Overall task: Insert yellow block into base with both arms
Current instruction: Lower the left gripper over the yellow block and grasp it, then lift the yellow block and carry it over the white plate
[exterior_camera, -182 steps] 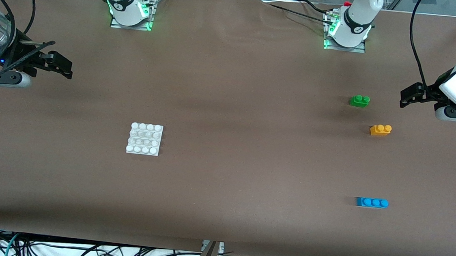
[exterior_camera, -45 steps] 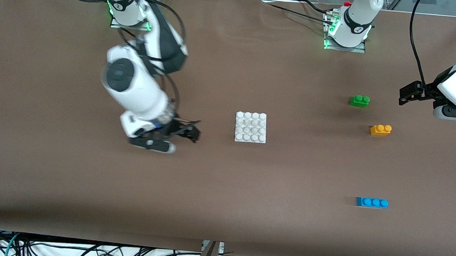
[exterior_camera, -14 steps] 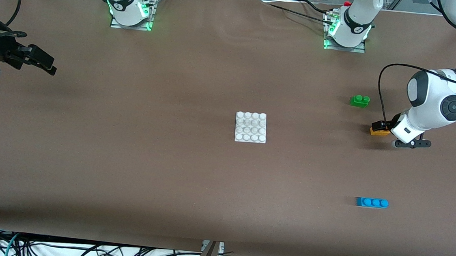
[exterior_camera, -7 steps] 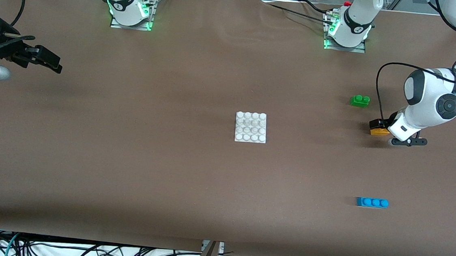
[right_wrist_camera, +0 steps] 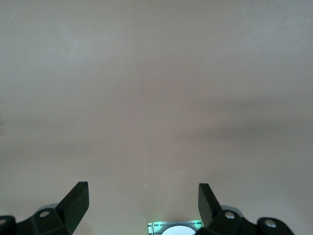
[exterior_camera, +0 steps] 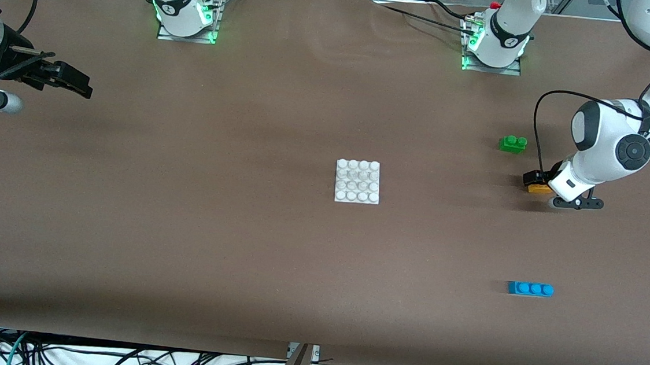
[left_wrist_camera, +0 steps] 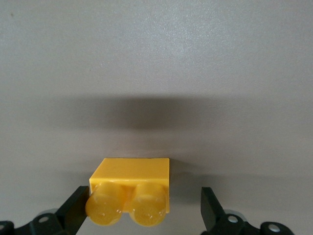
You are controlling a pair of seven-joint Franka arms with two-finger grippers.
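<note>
The left gripper (exterior_camera: 534, 180) had come down with its fingers spread around the small orange-yellow plastic brick (left_wrist_camera: 131, 191) on the table, ready to pinch, while the right gripper (exterior_camera: 75, 80) waited open, well apart from the flat white studded plastic plate (exterior_camera: 357, 181).

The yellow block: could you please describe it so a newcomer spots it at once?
Look toward the left arm's end of the table. Between the left claw tips sits the yellow block, nearer the camera than the green brick. It alone is orange-yellow.

Yellow block (left_wrist_camera: 131, 192) (two studs) on table; white base (exterior_camera: 357, 181) mid-table.
</note>
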